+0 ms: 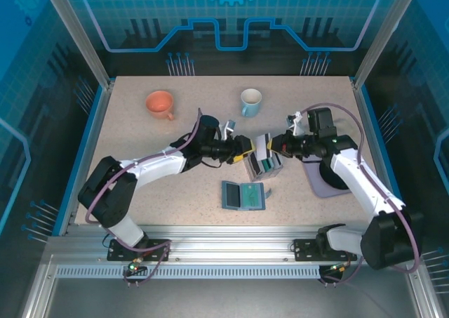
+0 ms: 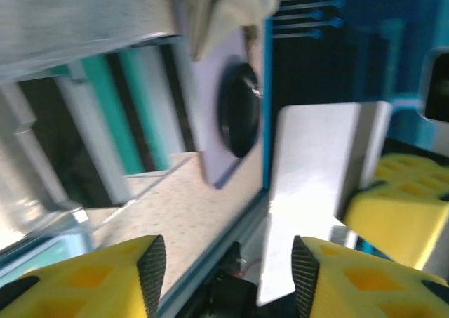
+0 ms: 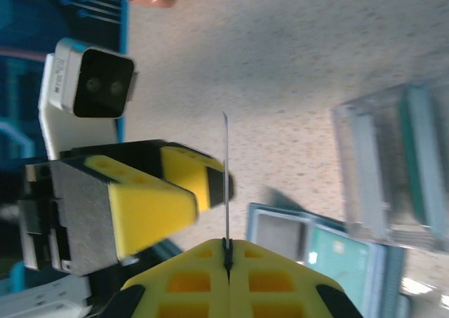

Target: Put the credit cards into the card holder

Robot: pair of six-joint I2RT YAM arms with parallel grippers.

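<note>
Lying open just nearer than the rack (image 1: 252, 172), the holder (image 1: 243, 196) shows its pockets upward. More cards (image 1: 266, 165) stand on edge in the rack's slots. Over the rack's far end, the right gripper (image 3: 226, 246) is clamped tight on one edge of a white card (image 3: 226, 170). The left gripper (image 2: 228, 267) stands about half open around that card, gripping nothing; whether a pad touches it I cannot tell. Such a card looks light, stiff yet springy, and slick. A pinch on its flat faces near one end, leaving the other end free to enter a pocket, seems best.
</note>
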